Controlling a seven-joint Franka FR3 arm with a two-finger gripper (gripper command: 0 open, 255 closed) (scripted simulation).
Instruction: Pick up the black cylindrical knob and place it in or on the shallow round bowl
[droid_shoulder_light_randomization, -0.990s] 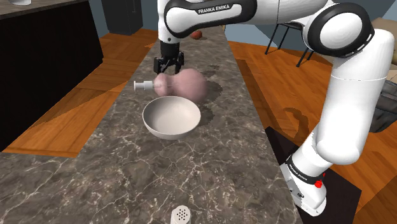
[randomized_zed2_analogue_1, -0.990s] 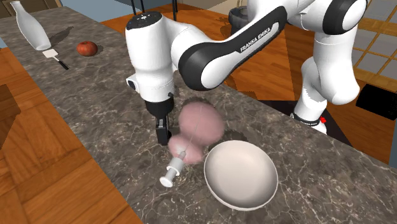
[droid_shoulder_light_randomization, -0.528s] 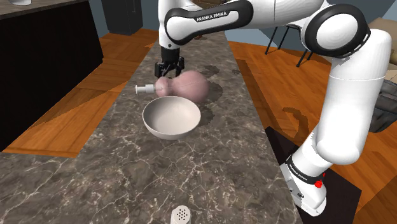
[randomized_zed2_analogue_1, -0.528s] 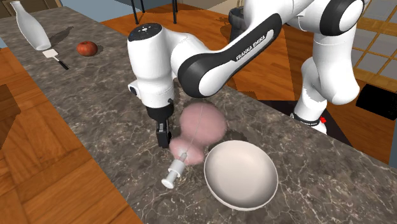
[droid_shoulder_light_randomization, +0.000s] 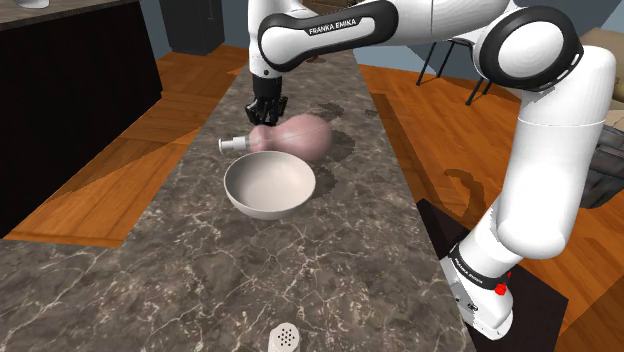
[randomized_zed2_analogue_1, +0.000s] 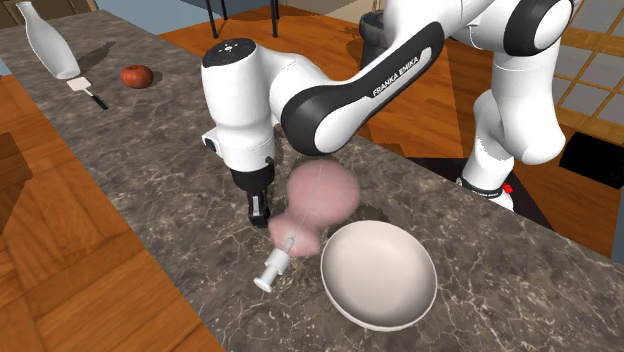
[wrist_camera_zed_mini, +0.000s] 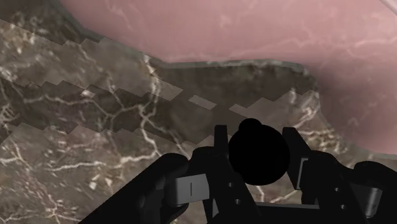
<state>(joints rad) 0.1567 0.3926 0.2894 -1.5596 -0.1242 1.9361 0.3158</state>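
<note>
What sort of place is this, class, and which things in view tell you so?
Most likely a home kitchen: a long, dark, marble-veined counter above a wooden plank floor, with a white bowl, a red apple and a white bottle on it.

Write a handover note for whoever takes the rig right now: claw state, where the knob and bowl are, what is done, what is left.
Claw: shut on the black knob, as the wrist view shows.
Bowl: white, upright on the marble counter, nothing in it, nearer the shoulder camera than the claw.
Between them: a pink flask-shaped thing lying on its side, close beside the claw.
Done: knob grasped.
Left: lift, carry the knob past the pink thing to above the bowl, lower and release. Clearing the pink thing probably needs some height.
</note>
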